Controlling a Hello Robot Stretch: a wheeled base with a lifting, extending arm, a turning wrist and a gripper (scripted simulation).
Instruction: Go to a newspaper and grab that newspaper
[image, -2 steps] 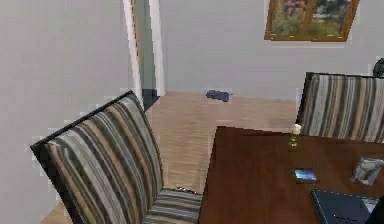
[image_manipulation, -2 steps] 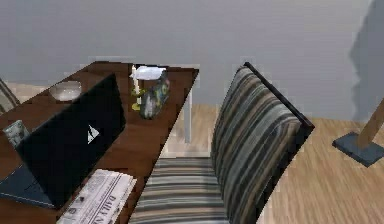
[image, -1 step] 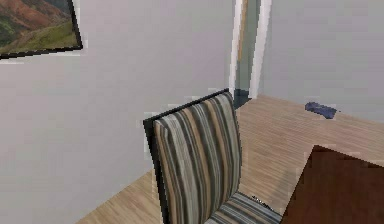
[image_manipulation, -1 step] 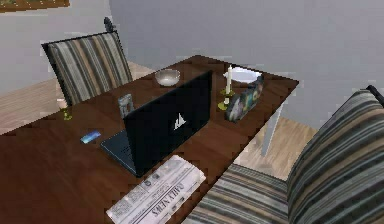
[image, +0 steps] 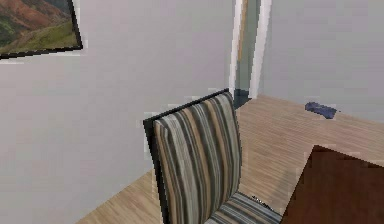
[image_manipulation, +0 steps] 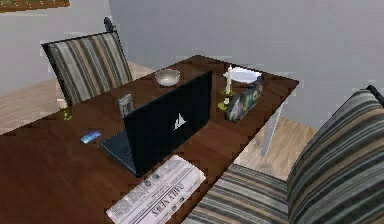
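A black laptop (image_manipulation: 172, 125) stands on the wooden table (image_manipulation: 40, 160), with a bowl (image_manipulation: 167, 77) at its twelve o'clock and a candle (image_manipulation: 228, 82) at its two o'clock. A striped chair (image_manipulation: 88, 65) stands at its ten o'clock.

Folded newspaper (image_manipulation: 157, 191) flat at table's (image_manipulation: 40, 160) near edge

text: DAILY NEWS | newspaper (image_manipulation: 157, 192): other print too small to read | laptop (image_manipulation: 170, 125) lid: white triangular mark
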